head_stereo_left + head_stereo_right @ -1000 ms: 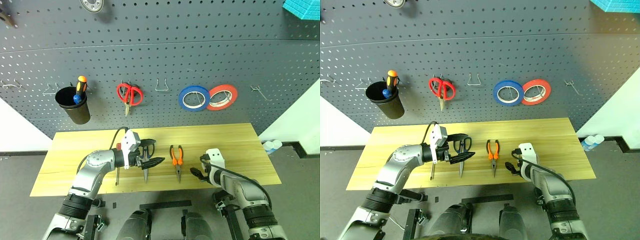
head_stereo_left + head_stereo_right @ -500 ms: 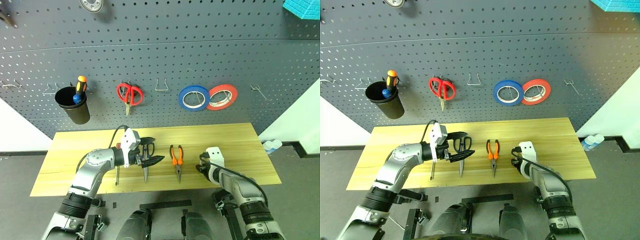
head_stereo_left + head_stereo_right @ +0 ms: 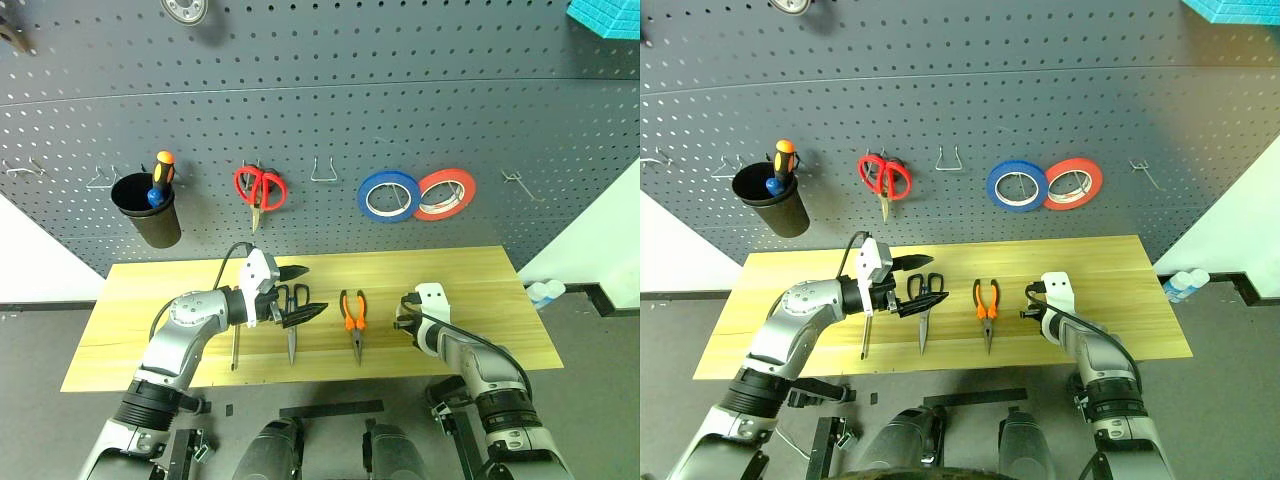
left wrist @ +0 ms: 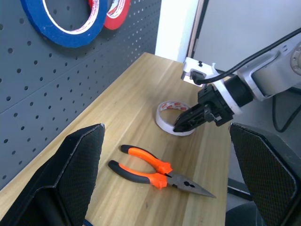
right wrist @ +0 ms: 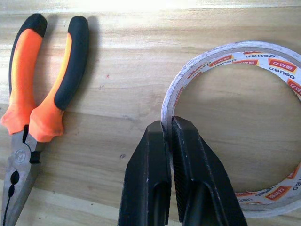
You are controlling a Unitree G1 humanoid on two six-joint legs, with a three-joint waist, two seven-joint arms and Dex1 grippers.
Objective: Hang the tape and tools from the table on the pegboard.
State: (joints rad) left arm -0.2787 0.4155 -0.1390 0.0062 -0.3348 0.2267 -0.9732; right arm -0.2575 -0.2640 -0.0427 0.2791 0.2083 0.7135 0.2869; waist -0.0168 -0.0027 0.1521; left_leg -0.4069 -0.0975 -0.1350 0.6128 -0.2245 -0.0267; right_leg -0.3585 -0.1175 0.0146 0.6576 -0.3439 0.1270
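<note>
**Right gripper pinching the tape, left one wide open**

Right gripper (image 5: 168, 129) is clamped on the wall of the tape (image 5: 235, 127), one finger inside the ring and one outside. The roll lies flat on the counter (image 3: 470, 270), toward its right end. Just beside it, to its left, are the pliers (image 5: 37, 103), flat on the wood with the jaws pointing at the near edge.

Left gripper (image 3: 918, 282) hangs spread wide above the dark scissors (image 3: 291, 325), holding nothing. The red-handled screwdriver (image 3: 236, 345) lies left of those, near the front edge.

Behind the counter, the pegboard (image 3: 330, 110) carries a blue tape roll (image 3: 388, 195) and a red tape roll (image 3: 445, 193) side by side, red-handled scissors (image 3: 260, 188), and a black cup (image 3: 146, 210) with a screwdriver in it.
</note>
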